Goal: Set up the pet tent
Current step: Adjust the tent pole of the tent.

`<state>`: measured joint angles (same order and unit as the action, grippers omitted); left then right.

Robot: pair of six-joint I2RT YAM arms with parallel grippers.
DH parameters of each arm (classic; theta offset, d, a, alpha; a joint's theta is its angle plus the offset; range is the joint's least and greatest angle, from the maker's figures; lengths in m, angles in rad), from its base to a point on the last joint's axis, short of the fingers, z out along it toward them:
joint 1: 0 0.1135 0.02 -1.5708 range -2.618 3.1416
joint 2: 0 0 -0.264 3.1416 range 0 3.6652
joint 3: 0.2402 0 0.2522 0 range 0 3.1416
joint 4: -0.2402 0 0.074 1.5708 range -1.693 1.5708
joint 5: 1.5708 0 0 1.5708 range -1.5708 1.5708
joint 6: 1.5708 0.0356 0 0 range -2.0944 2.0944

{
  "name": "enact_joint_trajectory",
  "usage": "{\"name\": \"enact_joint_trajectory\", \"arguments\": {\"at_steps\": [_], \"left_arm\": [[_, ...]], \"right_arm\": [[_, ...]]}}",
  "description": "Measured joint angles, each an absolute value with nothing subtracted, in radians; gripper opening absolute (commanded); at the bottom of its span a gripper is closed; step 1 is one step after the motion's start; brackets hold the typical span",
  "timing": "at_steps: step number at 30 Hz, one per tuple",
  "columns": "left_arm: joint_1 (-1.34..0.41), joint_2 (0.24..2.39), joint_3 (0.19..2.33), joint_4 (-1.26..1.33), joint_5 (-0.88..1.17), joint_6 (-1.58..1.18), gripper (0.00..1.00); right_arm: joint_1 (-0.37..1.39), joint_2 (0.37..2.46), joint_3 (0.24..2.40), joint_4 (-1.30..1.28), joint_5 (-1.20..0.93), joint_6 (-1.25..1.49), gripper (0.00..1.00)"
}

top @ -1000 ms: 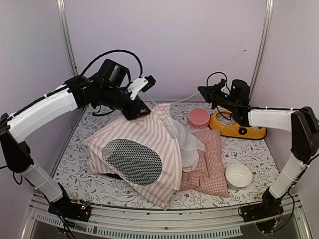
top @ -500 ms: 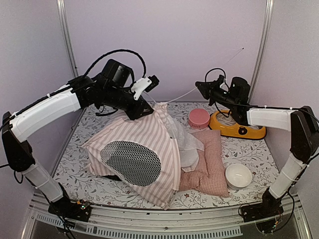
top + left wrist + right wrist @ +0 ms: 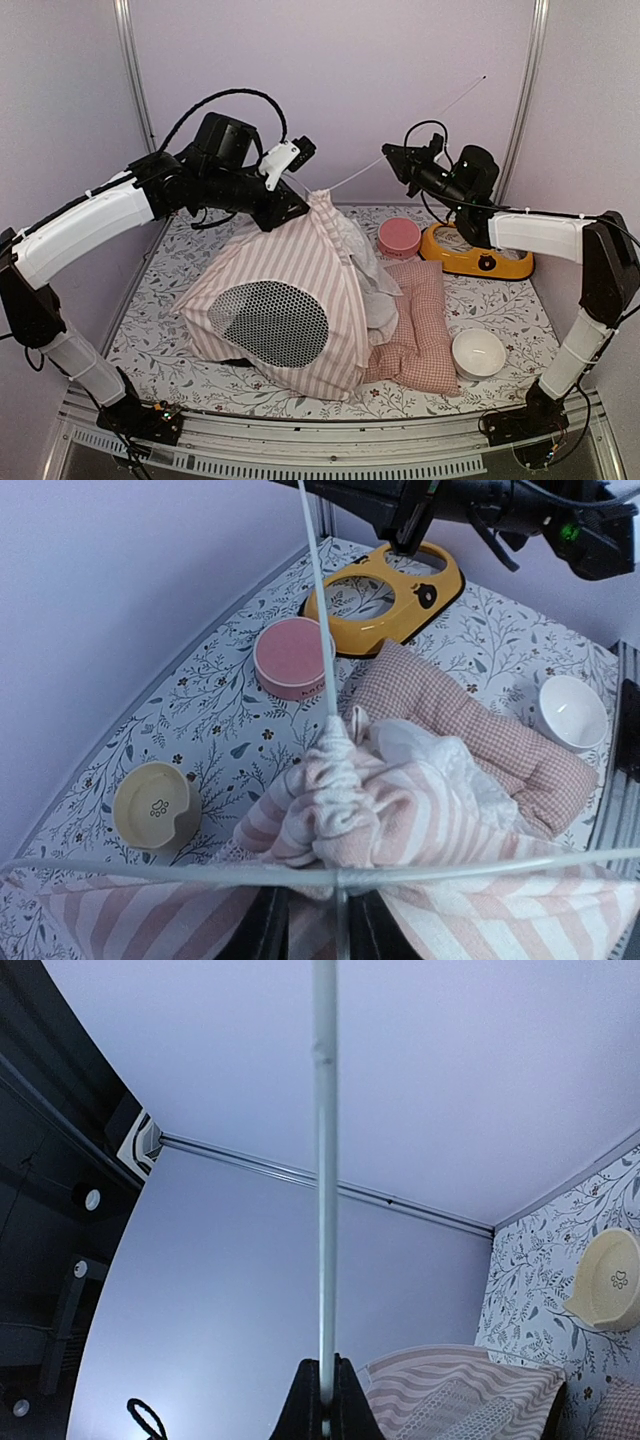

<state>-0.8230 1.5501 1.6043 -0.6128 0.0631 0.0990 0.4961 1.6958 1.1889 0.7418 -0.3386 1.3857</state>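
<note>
Pet tent [image 3: 290,300] stands mid-table, at 9 o'clock of the cushion [image 3: 420,320]. Right gripper [image 3: 390,160] clamps thin pole [image 3: 350,182]. Left gripper [image 3: 292,210] at tent peak, grip unclear. 3 bowls, pink bowl [image 3: 399,237], white bowl [image 3: 478,352] and beige bowl, hold nothing.

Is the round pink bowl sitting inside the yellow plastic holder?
No, the round pink bowl stands on the flowered mat next to the yellow plastic holder, whose ring is empty.

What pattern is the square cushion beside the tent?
Small pink-and-white check; the cushion shows best in the left wrist view.
</note>
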Motion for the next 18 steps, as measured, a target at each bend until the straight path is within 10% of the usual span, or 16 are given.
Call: {"name": "enact_joint_trajectory", "arguments": {"at_steps": [18], "left_arm": [[-0.807,1.566,1.604,-0.609,0.062,0.073,0.03]], "right_arm": [[0.593,1.746,1.328,0.675,-0.204,1.175,0.0]]}}
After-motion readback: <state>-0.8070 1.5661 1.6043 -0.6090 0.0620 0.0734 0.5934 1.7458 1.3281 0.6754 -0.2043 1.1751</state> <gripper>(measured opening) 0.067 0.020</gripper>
